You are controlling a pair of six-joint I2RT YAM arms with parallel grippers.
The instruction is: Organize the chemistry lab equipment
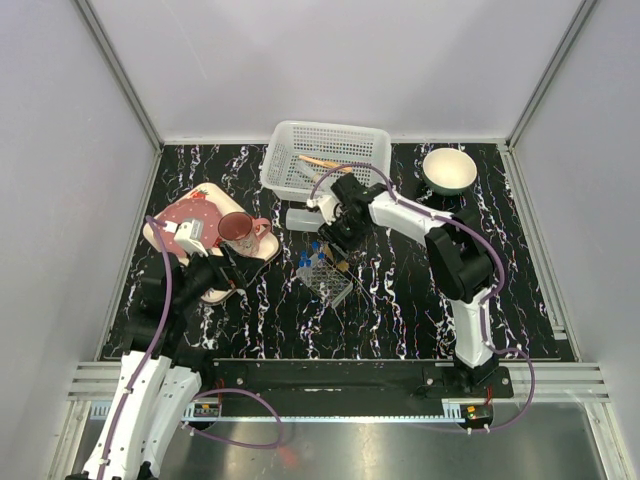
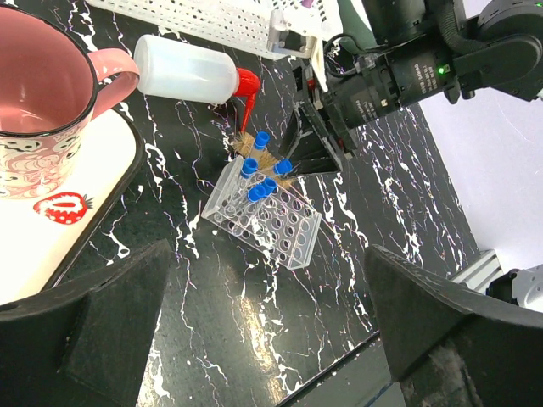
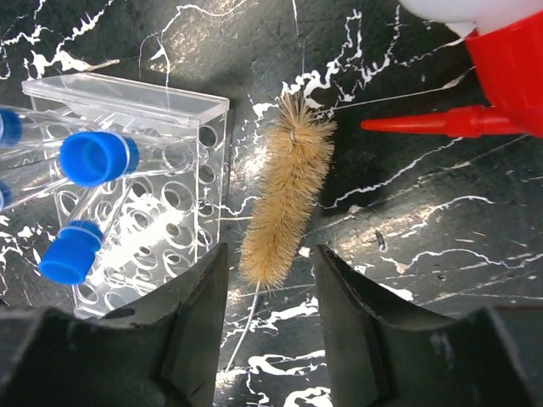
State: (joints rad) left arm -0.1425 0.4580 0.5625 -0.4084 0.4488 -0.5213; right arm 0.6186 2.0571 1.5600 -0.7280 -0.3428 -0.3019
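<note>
Right gripper (image 3: 271, 254) straddles a tan brush (image 3: 287, 191) by the tube rack (image 3: 170, 106), jaws parted. We see our left gripper (image 2: 267, 250) spread wide.

Wore white shells on the lower links of the left arm (image 1: 150, 390) and right arm (image 1: 470, 300), with black housings at joints and wrists. Trailed purple cables (image 1: 166, 290) from the bases up along both. Ended in matte black fingers (image 3: 191, 339), a green light (image 2: 440, 69) lit on the body of the right gripper (image 3: 265, 288).
</note>
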